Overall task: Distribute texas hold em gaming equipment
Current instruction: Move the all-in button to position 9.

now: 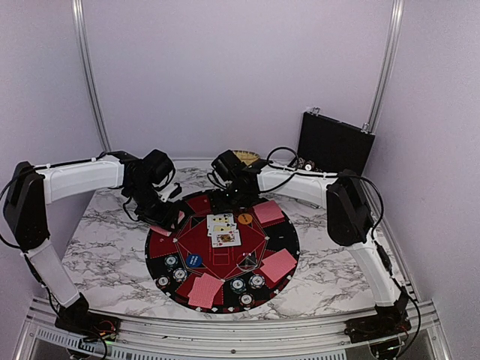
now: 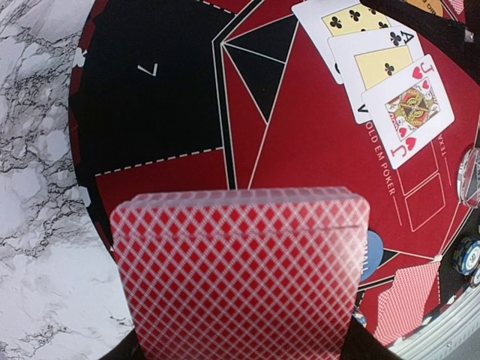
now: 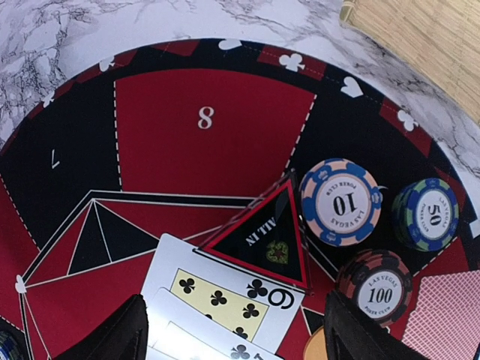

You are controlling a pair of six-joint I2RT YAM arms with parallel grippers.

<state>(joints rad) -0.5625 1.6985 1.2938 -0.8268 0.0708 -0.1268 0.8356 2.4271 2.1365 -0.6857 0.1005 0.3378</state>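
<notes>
Red-backed deck (image 2: 240, 277), three face-up cards (image 2: 375, 71)

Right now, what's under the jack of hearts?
The jack lies on an ace of clubs, covering part of it; the ace overlaps another clubs card, all on the mat. Anything else beneath the jack is hidden.

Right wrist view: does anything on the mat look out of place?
Only the triangular ALL IN marker: it overlaps the edge of the face-up clubs card instead of lying on bare mat. The chip stacks stand upright.
</notes>
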